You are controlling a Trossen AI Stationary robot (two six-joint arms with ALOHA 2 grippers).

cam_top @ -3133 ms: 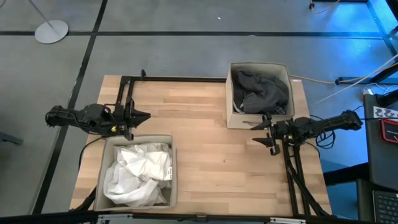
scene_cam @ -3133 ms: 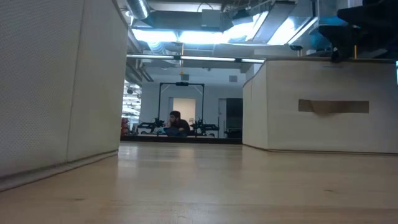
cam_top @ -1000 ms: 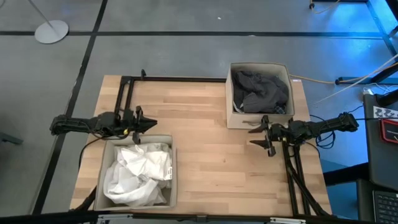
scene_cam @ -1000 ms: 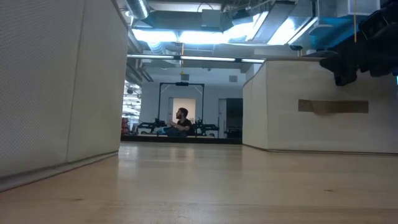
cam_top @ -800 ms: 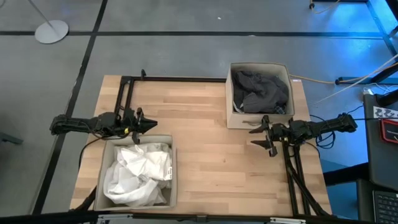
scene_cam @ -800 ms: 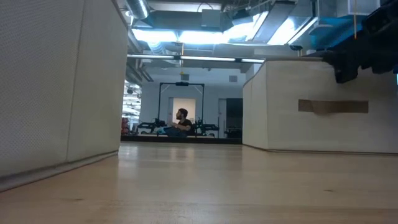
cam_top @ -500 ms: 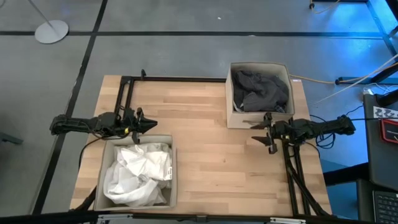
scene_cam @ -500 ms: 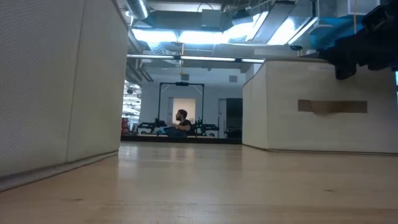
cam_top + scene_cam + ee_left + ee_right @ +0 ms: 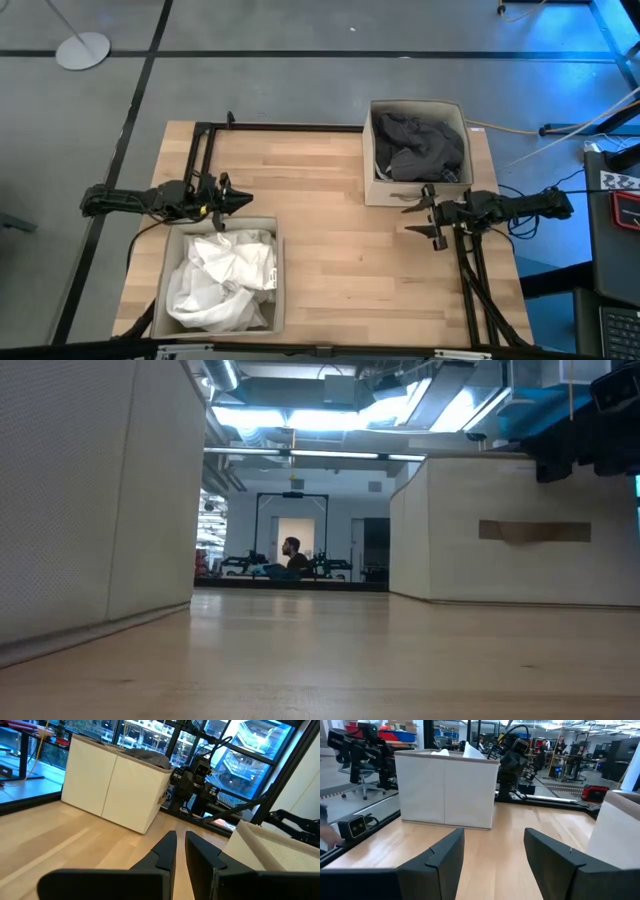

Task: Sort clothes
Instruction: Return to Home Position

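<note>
Wooden counter (image 9: 320,260) carrying 2 beige bins, well apart. Heaped in the left bin (image 9: 281,285), white clothes (image 9: 220,280); piled in the right bin (image 9: 395,192), dark clothes (image 9: 420,145). Clenched and empty, left hand (image 9: 232,200) just beyond the left bin's far rim. Released, half open, right hand (image 9: 410,219) just beside the right bin's near wall

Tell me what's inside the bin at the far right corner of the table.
The bin holds a crumpled dark grey garment heaped across the top, filling most of the opening. Whatever lies beneath it is covered, so other garments cannot be confirmed.
</note>
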